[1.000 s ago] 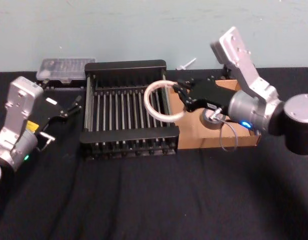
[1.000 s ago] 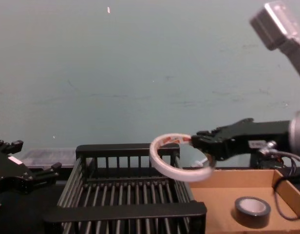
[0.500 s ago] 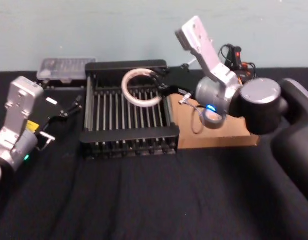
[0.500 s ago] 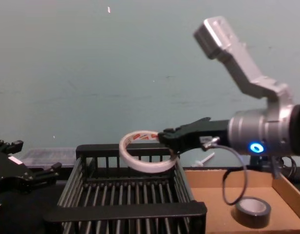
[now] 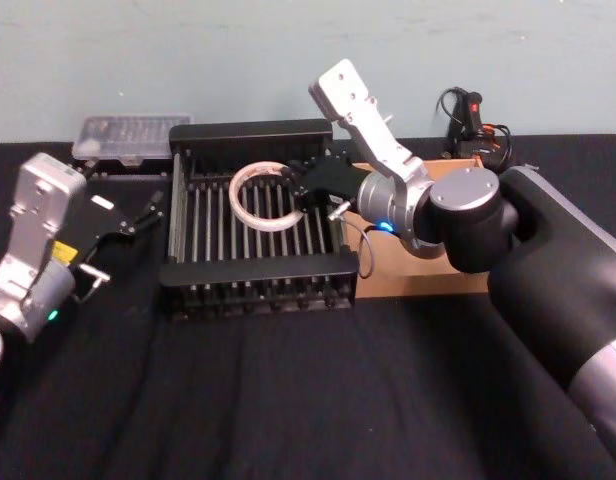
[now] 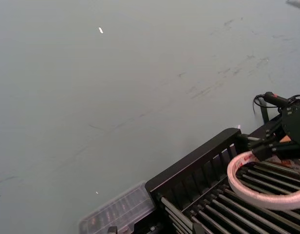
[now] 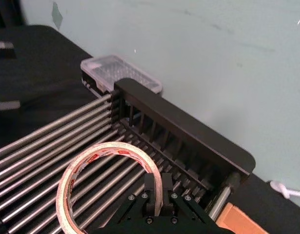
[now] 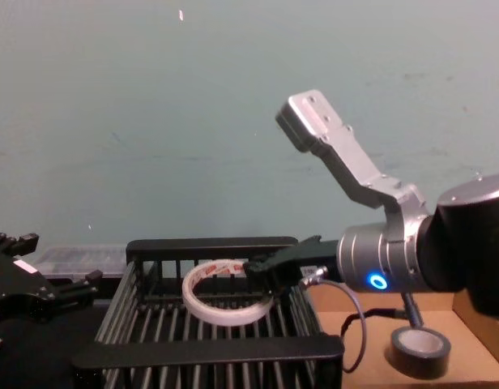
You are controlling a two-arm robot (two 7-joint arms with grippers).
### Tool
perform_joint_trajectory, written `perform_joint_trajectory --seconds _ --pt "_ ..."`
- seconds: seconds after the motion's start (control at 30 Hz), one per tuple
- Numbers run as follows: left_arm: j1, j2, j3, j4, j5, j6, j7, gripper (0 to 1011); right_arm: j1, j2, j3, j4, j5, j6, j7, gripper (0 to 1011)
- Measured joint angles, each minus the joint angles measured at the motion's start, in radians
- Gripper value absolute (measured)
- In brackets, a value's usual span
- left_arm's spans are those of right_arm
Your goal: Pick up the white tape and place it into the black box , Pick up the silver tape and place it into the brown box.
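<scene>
— Pinching the white tape (image 5: 260,195) by its rim, the right gripper (image 5: 306,180) hangs over the black box (image 5: 258,290).
— And the silver tape (image 8: 419,348)?
— Lying in the brown box (image 8: 468,356). Left gripper (image 5: 138,222) sits spread beside the crate.

Black box (image 5: 253,285) matt plastic; brown box (image 8: 371,369) cardboard.
</scene>
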Motion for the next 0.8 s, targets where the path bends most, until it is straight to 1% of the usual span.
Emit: perform_joint_trajectory --seconds 0.03,0.47,0.57,0.6,0.67,0.7,0.8 --pt "0.0 0.0 0.0 0.0 0.0 0.0 0.0 1001 0.002 -0.004 -0.001 0.01 -0.005 0.0 -0.001 96" --pt "0.0 0.0 0.0 0.0 0.0 0.0 0.0 1001 0.002 -0.001 0.0 0.003 -0.003 0.0 -0.001 104" --pt "0.0 0.0 0.0 0.0 0.0 0.0 0.0 1001 0.001 -0.001 0.0 0.002 -0.002 0.0 -0.001 174" --pt "0.0 0.0 0.0 0.0 0.0 0.0 0.0 1001 0.001 -0.001 0.0 0.001 -0.001 0.0 -0.001 227" --pt "0.0 0.0 0.0 0.0 0.0 0.0 0.0 1002 0.001 -0.001 0.0 0.001 -0.001 0.0 -0.001 262" --pt "0.0 0.0 0.0 0.0 0.0 0.0 0.0 1001 0.001 -0.001 0.0 0.0 0.0 0.0 -0.001 319" --pt "0.0 0.0 0.0 0.0 0.0 0.0 0.0 1001 0.001 -0.001 0.0 0.0 0.0 0.0 0.0 372"
